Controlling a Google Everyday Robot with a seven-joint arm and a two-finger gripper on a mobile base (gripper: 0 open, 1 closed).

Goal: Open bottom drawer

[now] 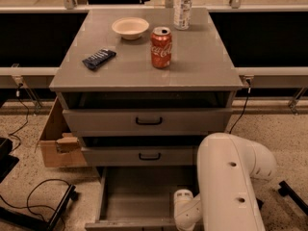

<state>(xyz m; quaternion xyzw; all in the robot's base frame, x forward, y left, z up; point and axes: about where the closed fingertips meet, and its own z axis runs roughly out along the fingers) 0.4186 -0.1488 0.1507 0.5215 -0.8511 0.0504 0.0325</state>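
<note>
The bottom drawer [137,196] of the grey cabinet stands pulled out, its plain grey tray showing and its front at the bottom edge of the view. My white arm [226,182] reaches down at the lower right. The gripper is below the frame, hidden by the arm's wrist [185,211] at the drawer's front right corner. The drawer's handle is out of view.
The middle drawer [149,155] and top drawer [148,121] are shut, each with a black loop handle. On the cabinet top stand a red cola can [161,47], a white bowl [130,27], a dark snack packet [98,58] and a bottle [183,6]. A cardboard box [55,138] is at left.
</note>
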